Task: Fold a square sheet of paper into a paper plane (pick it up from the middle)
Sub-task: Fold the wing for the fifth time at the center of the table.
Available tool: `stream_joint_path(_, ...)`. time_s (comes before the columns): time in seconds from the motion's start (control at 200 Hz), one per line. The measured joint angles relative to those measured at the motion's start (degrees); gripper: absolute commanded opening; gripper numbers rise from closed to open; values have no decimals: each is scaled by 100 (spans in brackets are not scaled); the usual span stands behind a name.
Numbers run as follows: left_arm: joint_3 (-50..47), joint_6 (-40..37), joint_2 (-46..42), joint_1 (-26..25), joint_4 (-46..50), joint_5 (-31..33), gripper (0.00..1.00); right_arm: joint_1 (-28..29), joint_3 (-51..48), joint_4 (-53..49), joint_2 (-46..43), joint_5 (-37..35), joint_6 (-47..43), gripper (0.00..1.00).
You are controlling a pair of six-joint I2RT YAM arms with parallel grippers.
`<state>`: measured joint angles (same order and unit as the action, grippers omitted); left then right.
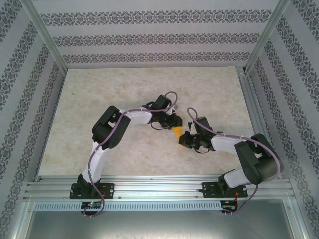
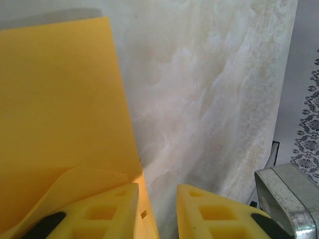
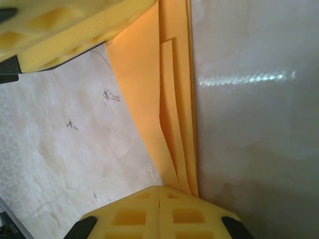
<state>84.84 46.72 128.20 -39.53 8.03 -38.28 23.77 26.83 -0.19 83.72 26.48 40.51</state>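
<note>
- Nearby, right claw [image 3: 159, 195] is pinched shut on the folded orange paper's [image 3: 174, 99] narrow end.
- Mid-counter [image 1: 99, 99], the paper lies in long layers: seemingly partway to a plane, final folds left.
- Beyond, left claw [image 2: 158, 194] stands parted, one finger against the paper.

1. Reaching in from lower left with the left arm [image 1: 107, 134], elbow bent, wrist ending near mid-frame.
2. Holding the left gripper [image 1: 172, 121] with yellow fingers [image 2: 104, 214] apart.
3. Reaching in from lower right with the right arm [image 1: 249, 159], forearm angled up-left toward centre.
4. Pinching the folded paper [image 3: 174, 99] with the right gripper [image 1: 187, 137], pads pressed together, just beside the left gripper.
</note>
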Motion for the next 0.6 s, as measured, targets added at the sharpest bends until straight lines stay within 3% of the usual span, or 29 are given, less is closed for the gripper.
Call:
stream_joint_path(0.385, 61, -17, 26, 0, 68, -2, 28, -33, 94, -612, -710, -96, -59, 6)
stream_joint_path(0.6, 74, -20, 28, 0, 70, 2, 28, -59, 345, -229, -249, -2, -50, 6)
